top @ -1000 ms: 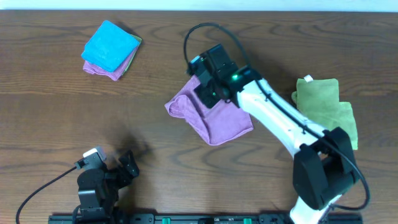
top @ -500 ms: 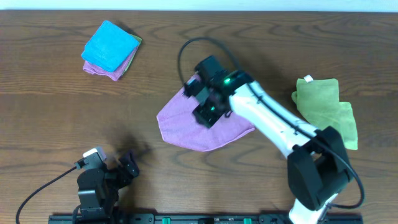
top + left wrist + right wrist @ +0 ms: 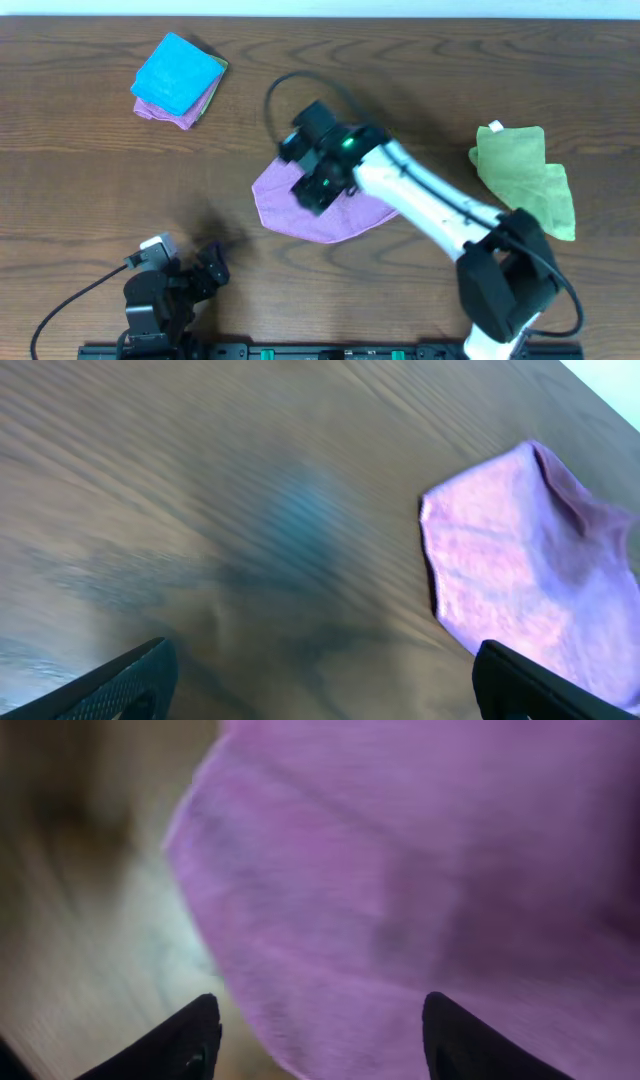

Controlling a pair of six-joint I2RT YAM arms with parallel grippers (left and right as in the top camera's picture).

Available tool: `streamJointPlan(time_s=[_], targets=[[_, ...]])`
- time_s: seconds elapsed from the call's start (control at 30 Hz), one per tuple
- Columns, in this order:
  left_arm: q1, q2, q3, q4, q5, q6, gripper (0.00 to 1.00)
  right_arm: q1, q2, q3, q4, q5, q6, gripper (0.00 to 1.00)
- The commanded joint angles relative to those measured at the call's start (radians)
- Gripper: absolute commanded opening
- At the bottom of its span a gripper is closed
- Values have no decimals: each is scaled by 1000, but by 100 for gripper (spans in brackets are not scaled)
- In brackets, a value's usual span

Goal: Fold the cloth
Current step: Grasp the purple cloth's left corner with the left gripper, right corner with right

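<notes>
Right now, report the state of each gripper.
Left gripper: open, holding nothing.
Right gripper: open over the lilac cloth, holding nothing.

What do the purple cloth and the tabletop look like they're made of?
The cloth: soft lilac terry-like fabric, matte; the right wrist view shows a fuzzy nap. The tabletop: dark brown wood or wood-look laminate, streaky grain visible, faint sheen; I cannot tell which.

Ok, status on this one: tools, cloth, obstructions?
Left tool open, empty, clear of the work. Right tool open above lilac cloth, not gripping. Cloth lies spread, no neat fold. Green cloth, blue cloth stack well clear.
</notes>
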Motion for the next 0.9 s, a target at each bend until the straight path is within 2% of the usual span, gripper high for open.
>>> streamJointPlan(time_s=[0.0,0.17,0.27,0.57,0.73,0.87], targets=[[5,47,76,3,45,30,95,-111,-37,7,0,-170,97,67],[5,244,211,-27,51,32,96,-243,-37,6,-30,-271,139,70],[5,435,308,-51,85,33,95,-304,-37,6,-76,-285,142,71],[4,918,530,-48,352,75,95,-392,-37,6,-172,-348,141,72],[3,1072,546,50,525,74,95,-438,-38,5,-217,-348,132,71],[-16,1157,546,124,548,74,95,-480,-38,1,-248,-349,107,68]])
